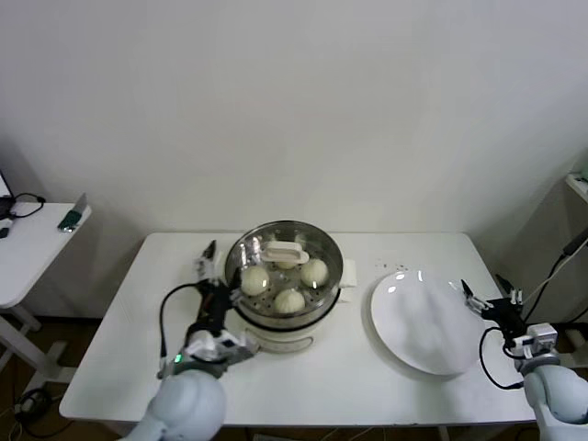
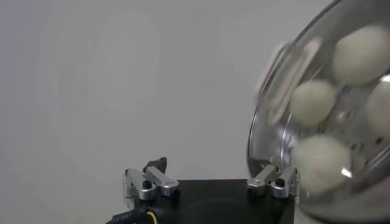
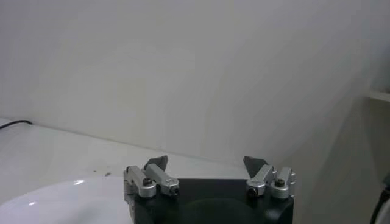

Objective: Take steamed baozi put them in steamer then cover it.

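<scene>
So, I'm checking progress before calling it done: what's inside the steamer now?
Through the glass cover sitting on the steamer, three baozi show clearly on the perforated tray. The cover's white handle hides most of a fourth at the back.

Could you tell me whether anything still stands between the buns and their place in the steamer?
Nothing visible does: the baozi sit inside the steamer under the glass cover; the plate is bare.

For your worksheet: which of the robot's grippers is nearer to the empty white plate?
The right. The right gripper hangs just off the white plate's right edge, open. The left gripper is open beside the steamer, which stands between it and the plate.
</scene>
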Robot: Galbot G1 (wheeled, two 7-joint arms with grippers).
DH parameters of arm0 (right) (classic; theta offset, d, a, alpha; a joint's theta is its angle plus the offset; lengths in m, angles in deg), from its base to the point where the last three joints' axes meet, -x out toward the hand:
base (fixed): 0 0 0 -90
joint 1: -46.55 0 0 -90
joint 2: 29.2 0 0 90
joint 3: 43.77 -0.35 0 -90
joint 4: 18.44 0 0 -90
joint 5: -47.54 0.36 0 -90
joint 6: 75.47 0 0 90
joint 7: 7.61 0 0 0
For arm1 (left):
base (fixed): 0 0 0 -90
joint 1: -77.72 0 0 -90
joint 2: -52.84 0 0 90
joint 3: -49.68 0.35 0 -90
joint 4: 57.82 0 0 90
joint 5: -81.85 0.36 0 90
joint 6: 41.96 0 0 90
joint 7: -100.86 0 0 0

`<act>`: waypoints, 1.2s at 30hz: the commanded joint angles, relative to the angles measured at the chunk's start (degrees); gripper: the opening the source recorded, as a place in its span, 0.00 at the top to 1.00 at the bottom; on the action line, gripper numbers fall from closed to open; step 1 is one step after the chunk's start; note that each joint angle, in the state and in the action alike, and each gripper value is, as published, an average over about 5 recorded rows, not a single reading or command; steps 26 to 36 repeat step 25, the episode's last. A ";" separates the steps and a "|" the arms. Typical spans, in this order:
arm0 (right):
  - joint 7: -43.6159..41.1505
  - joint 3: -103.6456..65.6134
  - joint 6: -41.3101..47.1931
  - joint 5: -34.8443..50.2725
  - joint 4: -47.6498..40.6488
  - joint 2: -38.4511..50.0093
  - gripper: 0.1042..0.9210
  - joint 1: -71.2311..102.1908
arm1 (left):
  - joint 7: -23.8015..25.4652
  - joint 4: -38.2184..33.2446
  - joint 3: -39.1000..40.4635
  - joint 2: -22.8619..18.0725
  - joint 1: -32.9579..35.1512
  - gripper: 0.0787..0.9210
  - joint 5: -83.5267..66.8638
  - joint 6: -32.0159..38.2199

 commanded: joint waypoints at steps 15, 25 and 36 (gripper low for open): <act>-0.78 1.05 -2.71 0.78 9.95 -5.93 0.12 7.22 | -4.00 19.05 -39.35 -10.96 20.27 0.12 -60.63 58.79; -0.95 1.62 -3.05 -0.21 10.00 -7.00 0.12 6.78 | -2.41 19.68 -39.81 -11.62 20.97 0.12 -57.03 59.85; -0.95 1.62 -3.05 -0.21 10.00 -7.00 0.12 6.78 | -2.41 19.68 -39.81 -11.62 20.97 0.12 -57.03 59.85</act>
